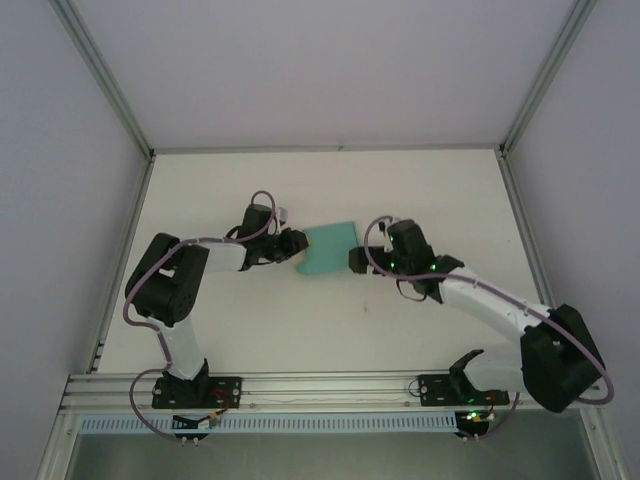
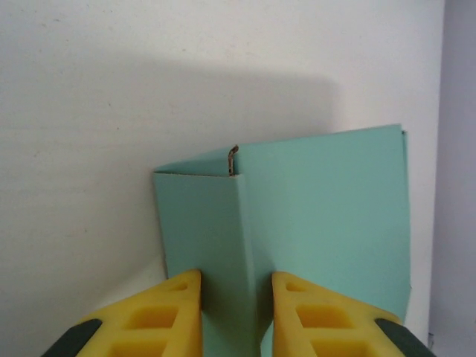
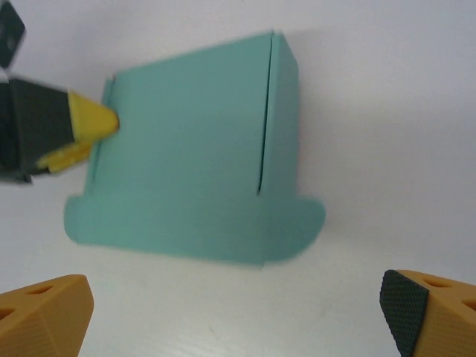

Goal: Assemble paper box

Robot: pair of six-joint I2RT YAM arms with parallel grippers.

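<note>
Paper box (image 1: 328,248) sits between the two grippers on the table (image 1: 300,330), part-folded sleeve, not closed up. Left gripper (image 2: 236,316) looks clenched on it: narrow side panel fills the gap between its yellow fingers (image 2: 178,312), wide panel just to the right of them, open end straight ahead of the tips. Right gripper (image 3: 234,320) released, fingers spread wide and empty, box straight ahead of it and apart, no contact. Rounded flap (image 3: 193,232) is the part nearest the right gripper, and its long edge runs crosswise to the approach, parallel to the line between the fingertips. Judgement: right arm is the free one and closest to that flap, so the next fold is probably its job.
</note>
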